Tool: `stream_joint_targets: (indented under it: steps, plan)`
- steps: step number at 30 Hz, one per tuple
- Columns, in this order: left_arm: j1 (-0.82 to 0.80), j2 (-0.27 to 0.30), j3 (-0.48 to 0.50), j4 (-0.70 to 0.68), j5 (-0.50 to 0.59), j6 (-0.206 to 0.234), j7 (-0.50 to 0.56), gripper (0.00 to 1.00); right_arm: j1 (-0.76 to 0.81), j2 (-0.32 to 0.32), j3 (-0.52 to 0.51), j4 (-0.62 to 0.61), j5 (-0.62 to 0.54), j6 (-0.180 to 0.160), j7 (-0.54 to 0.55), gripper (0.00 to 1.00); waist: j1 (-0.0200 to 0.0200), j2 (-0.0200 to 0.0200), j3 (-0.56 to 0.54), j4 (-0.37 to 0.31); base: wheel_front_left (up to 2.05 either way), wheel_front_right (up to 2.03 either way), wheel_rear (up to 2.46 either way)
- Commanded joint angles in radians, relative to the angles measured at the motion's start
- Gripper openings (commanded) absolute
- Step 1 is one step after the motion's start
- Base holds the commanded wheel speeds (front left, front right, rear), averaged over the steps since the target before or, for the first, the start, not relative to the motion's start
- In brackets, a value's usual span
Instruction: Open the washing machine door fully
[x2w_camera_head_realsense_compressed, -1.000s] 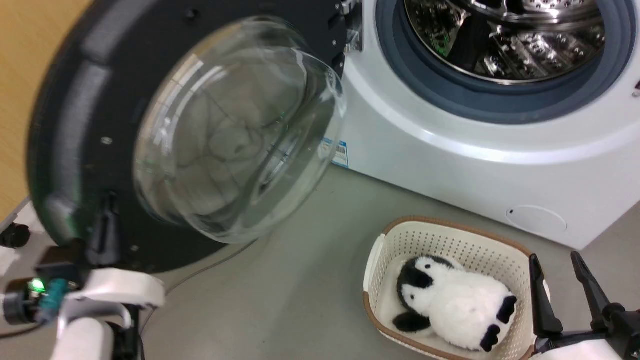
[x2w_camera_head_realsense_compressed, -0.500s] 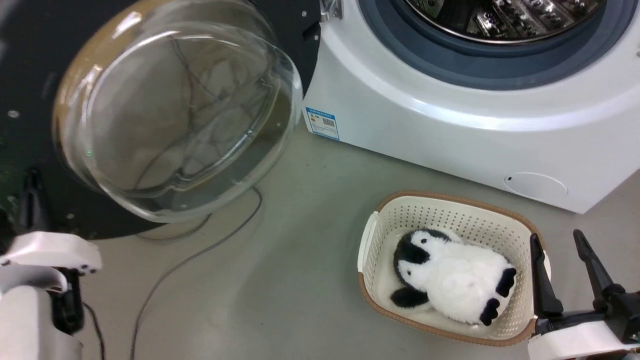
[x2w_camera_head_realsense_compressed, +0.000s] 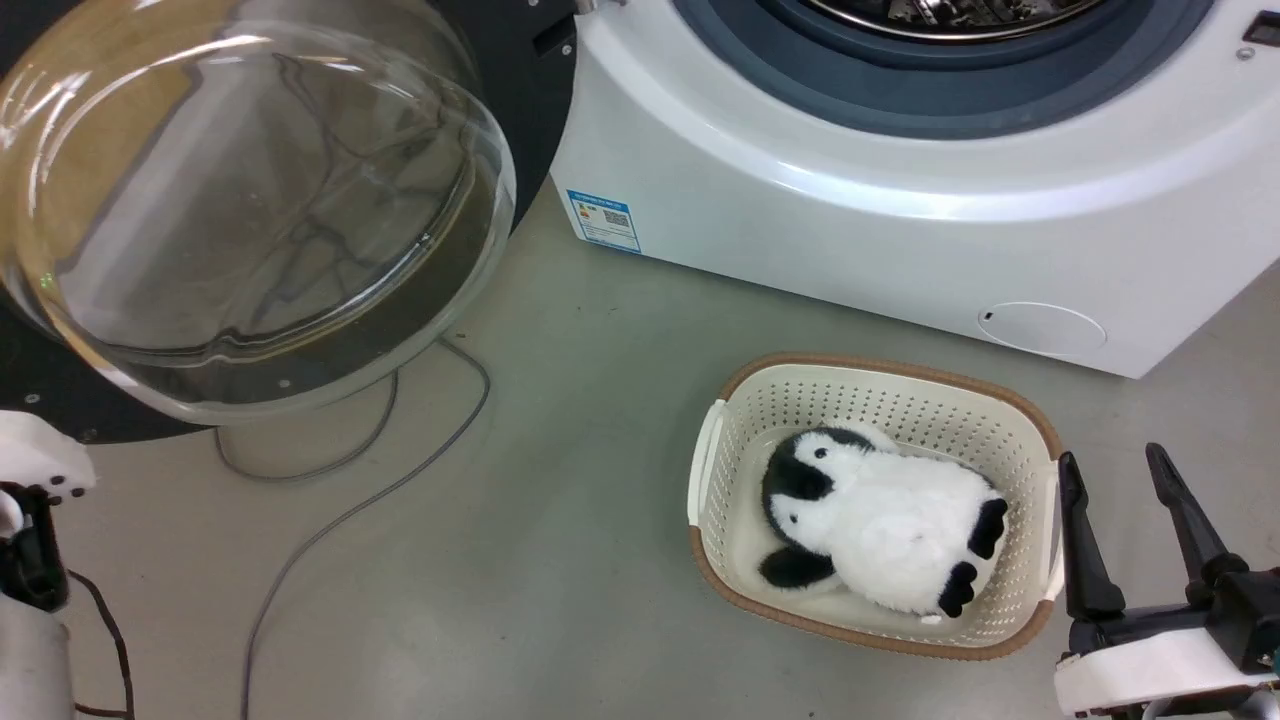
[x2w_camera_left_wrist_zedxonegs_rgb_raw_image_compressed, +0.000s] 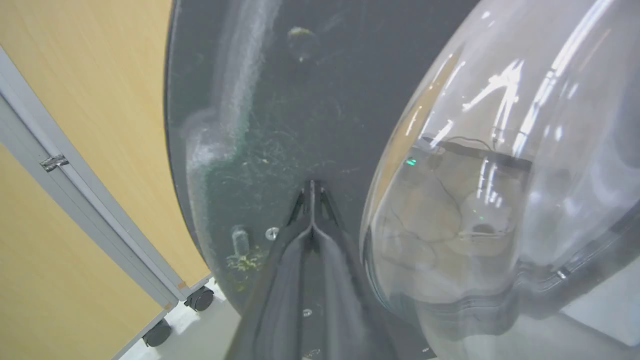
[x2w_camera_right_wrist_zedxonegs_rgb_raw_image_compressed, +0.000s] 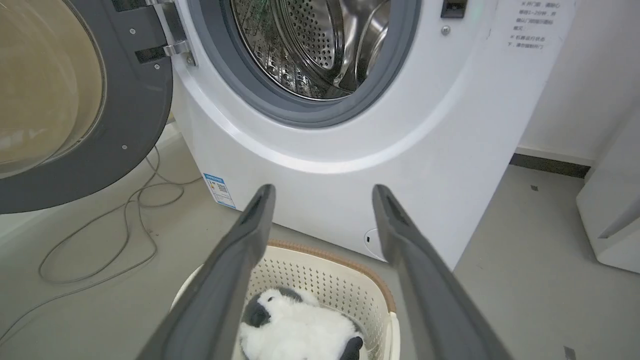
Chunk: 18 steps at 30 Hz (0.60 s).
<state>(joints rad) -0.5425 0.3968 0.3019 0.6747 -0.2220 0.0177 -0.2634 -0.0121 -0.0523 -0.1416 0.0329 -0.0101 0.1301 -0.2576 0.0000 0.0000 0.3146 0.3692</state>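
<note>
My left tool (x2w_camera_left_wrist_zedxonegs_rgb_raw_image_compressed: 311, 200) is pinched shut right at the washing machine door (x2w_camera_head_realsense_compressed: 250, 200) — right tool (x2w_camera_head_realsense_compressed: 1112, 458) gapes wide, empty.

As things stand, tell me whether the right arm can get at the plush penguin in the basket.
Probably yes. The right gripper is open at the edge of the basket, which has no lid, and nothing lies over the plush penguin. The washing machine door is off to the left.
</note>
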Motion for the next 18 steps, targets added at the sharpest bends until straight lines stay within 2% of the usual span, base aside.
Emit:
stream_joint_targets:
  steps: [1, 7, 11, 18]
  plan:
    - [-0.022, 0.012, 0.009, 0.023, 0.005, 0.004, 0.002, 0.00, -0.026, 0.001, 0.000, 0.000, -0.009, 0.001, -0.004, 1.00, 0.0000, 0.0000, 0.002, -0.006, 0.00, 0.00, 0.00]
    - [-0.052, 0.035, 0.029, 0.089, 0.012, -0.001, 0.002, 0.00, -0.029, 0.001, 0.001, 0.006, -0.007, 0.001, -0.004, 1.00, 0.0000, 0.0000, -0.010, -0.025, 0.00, 0.00, 0.00]
    - [-0.039, 0.025, 0.036, 0.082, 0.018, -0.009, 0.002, 0.00, -0.019, 0.001, -0.002, 0.012, -0.004, 0.001, -0.004, 1.00, 0.0000, 0.0000, -0.033, -0.030, 0.00, 0.00, 0.00]
    - [0.060, -0.032, 0.055, -0.041, 0.054, -0.025, 0.002, 0.00, 0.013, 0.002, -0.001, 0.023, 0.033, 0.001, -0.004, 1.00, 0.0000, 0.0000, -0.130, -0.035, 0.00, 0.00, 0.00]
